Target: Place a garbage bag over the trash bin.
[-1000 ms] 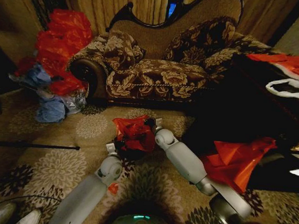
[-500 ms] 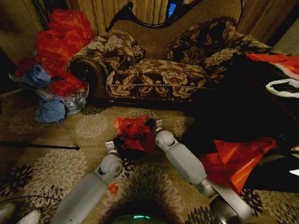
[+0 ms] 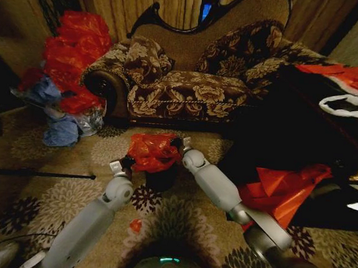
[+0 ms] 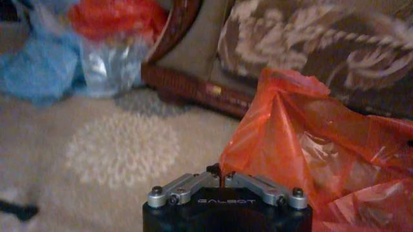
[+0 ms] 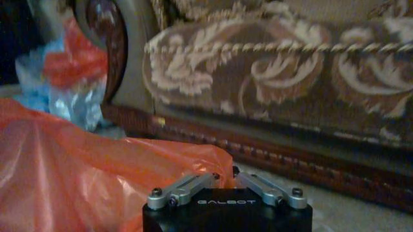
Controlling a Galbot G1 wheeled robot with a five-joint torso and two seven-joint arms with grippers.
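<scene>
The glossy red garbage bag [image 3: 152, 150] hangs stretched between my two grippers, just above the small black trash bin [image 3: 161, 178] on the carpet in front of the sofa. My left gripper [image 3: 125, 163] is shut on the bag's left edge; in the left wrist view its jaws [image 4: 221, 175] pinch a corner of the red garbage bag [image 4: 310, 154]. My right gripper [image 3: 179, 144] is shut on the bag's right edge; the right wrist view shows the red garbage bag [image 5: 84, 169] bunched at its gripper [image 5: 225, 174]. The bag hides the bin's mouth.
A patterned sofa [image 3: 188, 86] stands close behind the bin. A tall pile of red and blue bags [image 3: 67, 72] sits at the left. A larger red plastic heap [image 3: 285, 189] lies on dark furniture at the right. A small red scrap [image 3: 136, 225] lies on the carpet.
Both grippers have moved the bag slightly left; the bin's black side now shows beneath it. The left arm swung outward to the left.
</scene>
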